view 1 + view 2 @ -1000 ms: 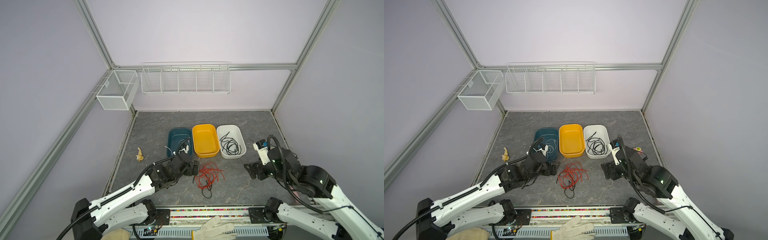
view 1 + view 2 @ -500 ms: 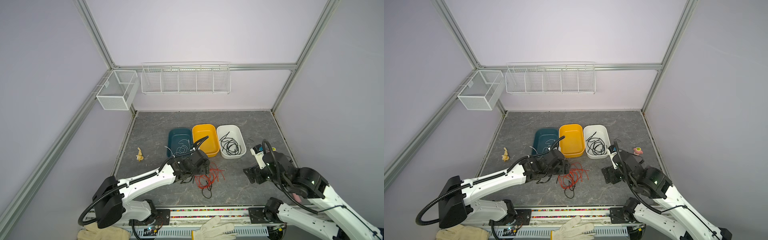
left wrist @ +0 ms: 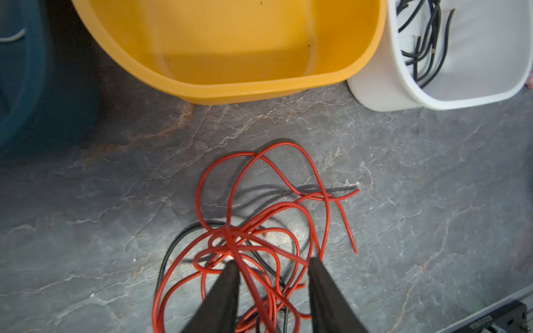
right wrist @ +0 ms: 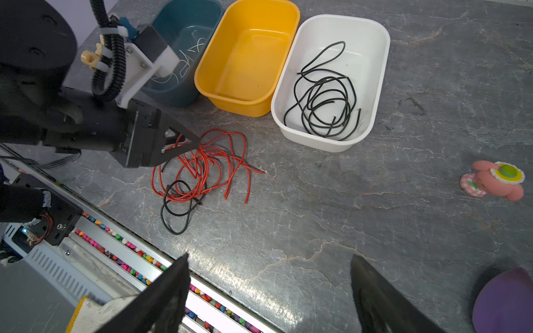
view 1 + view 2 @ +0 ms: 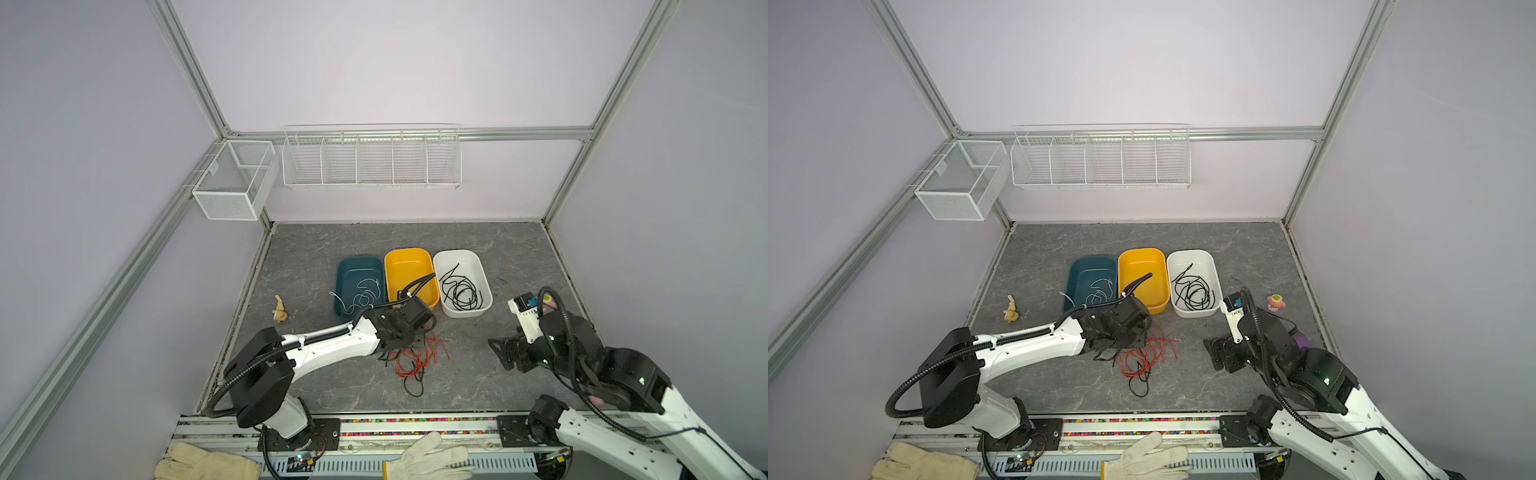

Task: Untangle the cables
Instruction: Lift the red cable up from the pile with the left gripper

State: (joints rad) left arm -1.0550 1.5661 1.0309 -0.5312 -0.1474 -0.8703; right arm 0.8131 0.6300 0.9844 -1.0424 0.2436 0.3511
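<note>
A tangle of red cables (image 5: pixel 419 359) (image 5: pixel 1144 353) (image 4: pixel 202 170) lies on the grey mat in front of the bins, with one black cable (image 4: pixel 176 213) looped through its near side. My left gripper (image 3: pixel 274 263) (image 5: pixel 411 345) is down in this tangle. Its jaws stand partly apart with several red strands (image 3: pixel 259 219) running between them; one strand lies along a finger (image 3: pixel 230 276). More black cables (image 5: pixel 459 291) sit in the white bin (image 5: pixel 484 274). White cables (image 5: pixel 361 291) sit in the teal bin (image 5: pixel 345 266). My right gripper (image 4: pixel 269 256) (image 5: pixel 500 353) hovers open and empty to the right.
An empty yellow bin (image 5: pixel 407 250) stands between the teal and white bins. A pink toy (image 5: pixel 1276 302), a purple object (image 4: pixel 504 299), a beige figure (image 5: pixel 280 311), the front rail (image 5: pixel 415 432) with work gloves (image 5: pixel 428 457), and wall wire baskets (image 5: pixel 370 160) surround the mat.
My left arm swung right from the teal bin onto the red tangle, and its jaws narrowed around red strands. The right arm shifted slightly and stayed open.
</note>
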